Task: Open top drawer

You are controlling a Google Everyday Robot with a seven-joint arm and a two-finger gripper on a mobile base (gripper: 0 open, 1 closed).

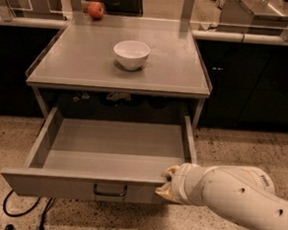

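Grey metal all round: the top drawer [112, 144] sits just under the table [79, 58] and is slid well out toward the camera, front panel facing the viewer and its long side running left to right. Its plain grey tray interior is on show, and there's a small dark loop handle [109, 190] dead centre on the front. The gripper [166, 184] is right up against the right end of that front panel, though honestly can't tell if it's spread or clamped there, and a white bowl [131, 54] sits on the tabletop with a red apple [95, 9] further back.
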